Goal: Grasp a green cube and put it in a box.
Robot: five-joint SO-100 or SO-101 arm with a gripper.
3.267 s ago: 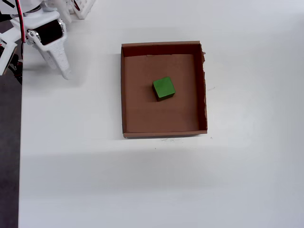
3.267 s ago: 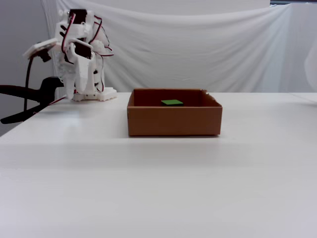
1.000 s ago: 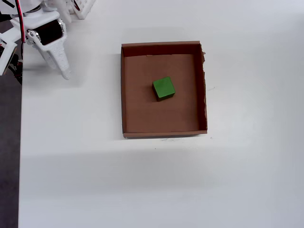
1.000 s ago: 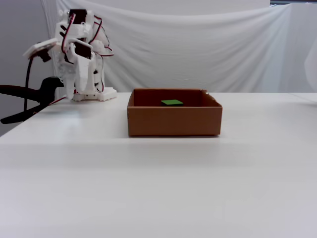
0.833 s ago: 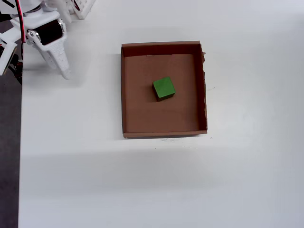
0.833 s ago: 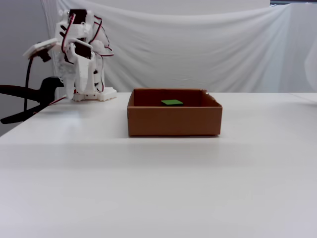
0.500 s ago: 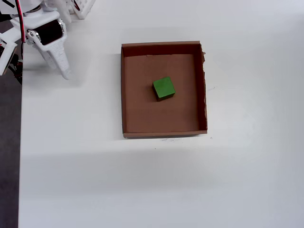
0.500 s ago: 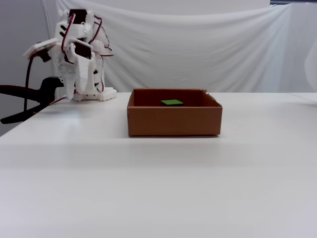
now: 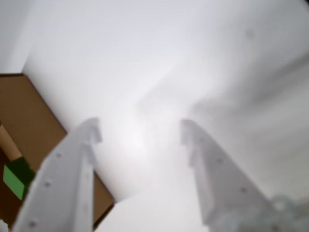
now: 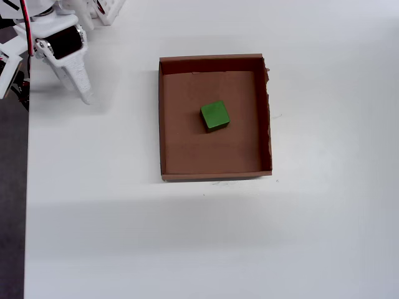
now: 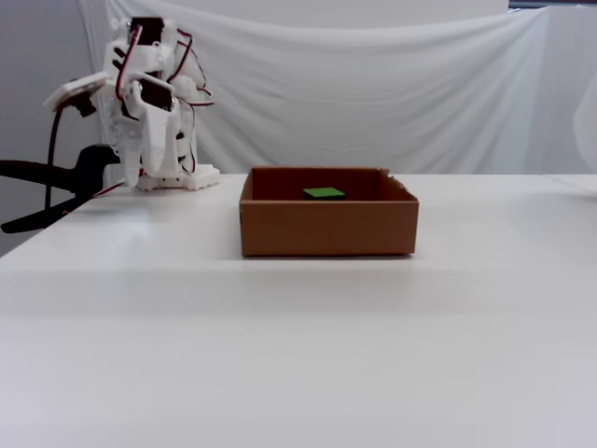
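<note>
The cube point(image 10: 214, 116) lies already near the middle of the box point(image 10: 163, 124), and my pincer point(image 9: 140, 133) hangs open and empty at 10 o'clock from it over the worktop point(image 10: 124, 237), so I judge I should simply keep away.

White counter point(image 10: 187, 237) filled the overhead view, draped white cloth backdrop point(image 11: 373, 93) hung behind it, black clamp point(image 11: 56, 177) gripped its left edge

White table point(image 11: 298, 355) filling the foreground; white cloth backdrop point(image 11: 373, 93), creased, hanging behind its far edge. Dark grey floor point(image 10: 12, 205) beside the table's left edge, overhead view. Soft, even lighting.
</note>
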